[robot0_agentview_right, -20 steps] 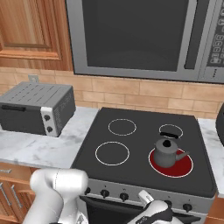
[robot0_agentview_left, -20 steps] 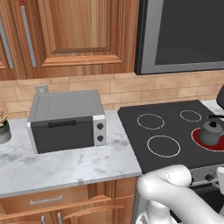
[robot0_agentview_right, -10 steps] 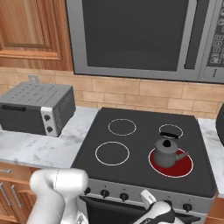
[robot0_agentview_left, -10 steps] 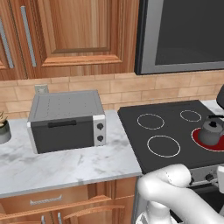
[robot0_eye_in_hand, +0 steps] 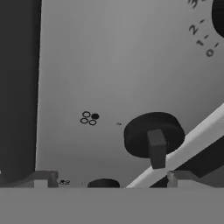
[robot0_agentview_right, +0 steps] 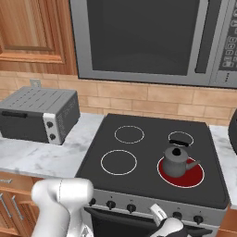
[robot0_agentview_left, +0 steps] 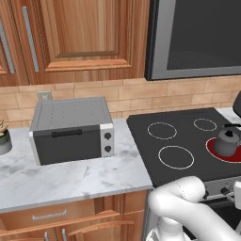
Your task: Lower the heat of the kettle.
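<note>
Reaching for the stove's front panel: claw point(robot0_eye_in_hand: 107, 179) spread open and empty, close to a round black control knob point(robot0_eye_in_hand: 153, 135). Small squat dark-grey metal kettle point(robot0_agentview_right: 177, 160) sitting on the glowing red front-right burner point(robot0_agentview_right: 193, 177) of the black glass cooktop point(robot0_agentview_right: 148, 176). Next, probably: closing on the right knob, then turning toward a lower number.

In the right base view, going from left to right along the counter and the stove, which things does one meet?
Toaster oven → front left burner ring → kettle on the red glowing burner.
</note>
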Robot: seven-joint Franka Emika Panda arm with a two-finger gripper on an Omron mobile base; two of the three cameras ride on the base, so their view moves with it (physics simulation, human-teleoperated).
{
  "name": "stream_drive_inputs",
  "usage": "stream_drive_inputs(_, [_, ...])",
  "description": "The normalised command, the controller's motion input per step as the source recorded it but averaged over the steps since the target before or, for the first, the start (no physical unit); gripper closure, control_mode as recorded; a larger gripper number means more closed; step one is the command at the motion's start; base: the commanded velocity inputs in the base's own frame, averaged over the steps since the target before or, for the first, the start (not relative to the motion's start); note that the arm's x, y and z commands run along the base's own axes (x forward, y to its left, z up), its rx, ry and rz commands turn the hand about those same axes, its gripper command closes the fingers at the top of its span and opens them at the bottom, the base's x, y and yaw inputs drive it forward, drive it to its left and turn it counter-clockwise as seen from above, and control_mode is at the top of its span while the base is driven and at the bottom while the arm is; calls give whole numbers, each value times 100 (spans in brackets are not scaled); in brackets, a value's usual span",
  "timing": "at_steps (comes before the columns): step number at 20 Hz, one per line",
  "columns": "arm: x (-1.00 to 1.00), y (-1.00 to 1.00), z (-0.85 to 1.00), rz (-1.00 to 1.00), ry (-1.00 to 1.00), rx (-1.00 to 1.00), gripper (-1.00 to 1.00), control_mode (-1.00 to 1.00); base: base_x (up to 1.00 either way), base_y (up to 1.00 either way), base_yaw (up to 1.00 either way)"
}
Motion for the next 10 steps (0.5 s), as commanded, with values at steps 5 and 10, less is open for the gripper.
stream_drive_inputs(5, [11,0,-3,0,0,0,-100,-100,0,0,0])
stream_drive_inputs(10, [13,0,-2,-1,0,1,-100,-100,0,0,0])
